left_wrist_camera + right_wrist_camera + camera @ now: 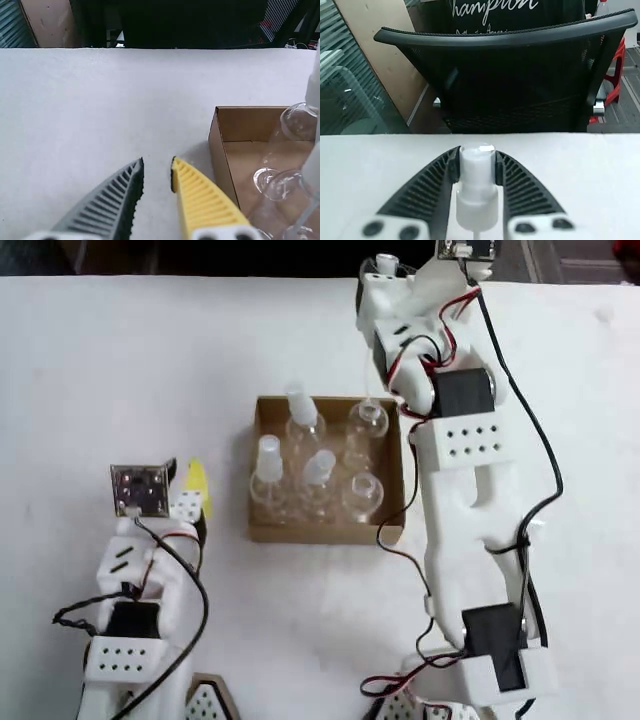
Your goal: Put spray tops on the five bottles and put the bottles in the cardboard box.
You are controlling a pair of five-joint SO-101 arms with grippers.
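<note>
A white table (130,360) runs out to a mesh chair (520,75) at its far edge. Your box (330,532) sits mid-table with all five bottles (362,490) already in it. Three are capped; the two on the box's right-arm side show bare necks. Your right gripper (477,154) is beyond the box's far side, clenched on a spray top (477,195). It pinches the pump head so the tube hangs free, likely for feeding into a bare neck. Your left gripper (157,172) sits just beside the box's left wall, slightly parted and holding nothing, probably out of the way yet near enough to steady a bottle.
</note>
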